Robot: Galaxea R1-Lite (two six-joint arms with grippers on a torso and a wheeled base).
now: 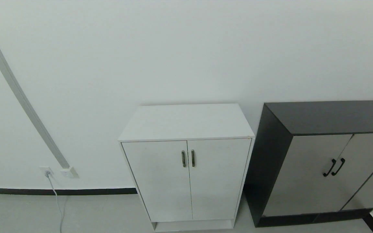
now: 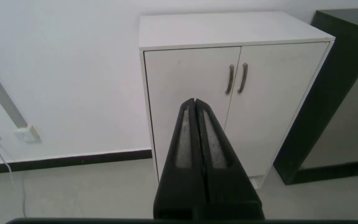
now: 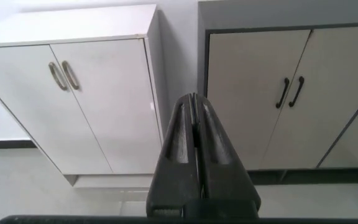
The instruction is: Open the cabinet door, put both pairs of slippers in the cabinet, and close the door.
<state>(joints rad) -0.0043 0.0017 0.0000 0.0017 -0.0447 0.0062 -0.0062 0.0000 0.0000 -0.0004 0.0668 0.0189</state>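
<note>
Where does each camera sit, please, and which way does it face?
Head view: on the head, angled down at the white cabinet and dark cabinet.
Left wrist view: behind the shut left hand, facing the white cabinet.
Right wrist view: behind the shut right hand, facing both cabinets.
All share the white cabinet's closed doors.

A pale grey floor carries a white cabinet, both doors closed, set against the wall. Just right of the white cabinet stands a dark cabinet. Left of the white cabinet, well apart, a grey cable trails down to the floor.
</note>
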